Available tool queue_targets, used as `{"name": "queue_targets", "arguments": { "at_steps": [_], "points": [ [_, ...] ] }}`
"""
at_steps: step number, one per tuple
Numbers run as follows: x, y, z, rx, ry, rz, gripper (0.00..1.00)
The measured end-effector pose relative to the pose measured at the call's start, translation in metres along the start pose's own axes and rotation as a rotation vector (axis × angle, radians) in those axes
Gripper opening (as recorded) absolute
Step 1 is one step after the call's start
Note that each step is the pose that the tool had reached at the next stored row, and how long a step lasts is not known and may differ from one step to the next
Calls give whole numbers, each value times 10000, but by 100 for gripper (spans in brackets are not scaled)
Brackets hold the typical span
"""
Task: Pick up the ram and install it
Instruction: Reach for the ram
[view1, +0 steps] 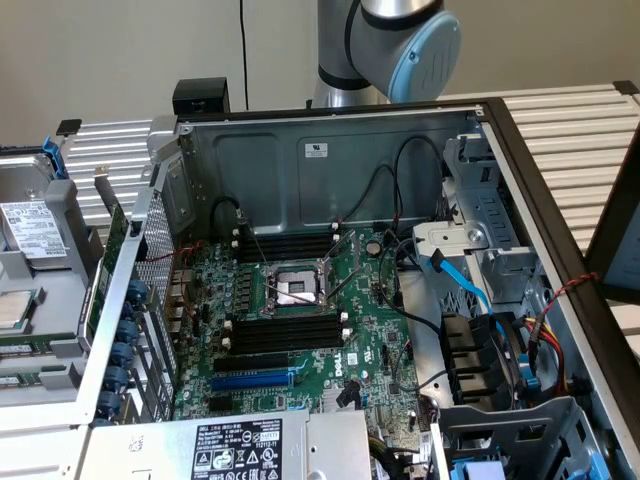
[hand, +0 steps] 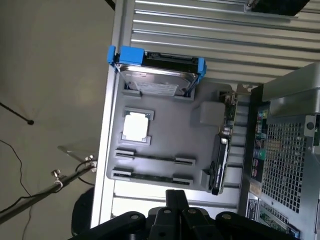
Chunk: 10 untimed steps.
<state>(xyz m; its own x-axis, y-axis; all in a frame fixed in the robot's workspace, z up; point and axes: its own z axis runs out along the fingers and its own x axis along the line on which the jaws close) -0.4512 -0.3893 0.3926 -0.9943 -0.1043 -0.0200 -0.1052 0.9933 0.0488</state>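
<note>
closed gripper over the parts tray, ram in its holders

we see the gripper (hand: 176, 193) with its fingers pressed together and nothing between them, poised above a gray parts tray (hand: 170, 135). the ram (hand: 152, 176) is the thing nearest the fingertips. it is a long, thin greenish stick standing on edge between two gray holders on the tray, apart from the tool. just past it, farther from the gripper, a second stick (hand: 155, 159) lies parallel in its own pair of holders. beyond those sits a square processor (hand: 136, 126). farthest from the tool is a hard drive (hand: 156, 80) in a blue caddy (hand: 119, 54). off to one side of the fingers a dark narrow part (hand: 221, 160) stands on edge at the tray's rim, beside the perforated wall of the computer case (hand: 287, 150). in the exterior view the arm (view1: 400, 40) rises behind the open case. its motherboard (view1: 360, 330) shows black memory slots (view1: 285, 335) with white end clips and a blue slot (view1: 255, 381).
</note>
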Motion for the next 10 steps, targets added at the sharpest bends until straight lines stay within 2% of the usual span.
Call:
{"name": "queue_targets", "arguments": {
  "at_steps": [10],
  "points": [
    [0, 0, 0, -36, 89, -1817, 10]
  ]
}}
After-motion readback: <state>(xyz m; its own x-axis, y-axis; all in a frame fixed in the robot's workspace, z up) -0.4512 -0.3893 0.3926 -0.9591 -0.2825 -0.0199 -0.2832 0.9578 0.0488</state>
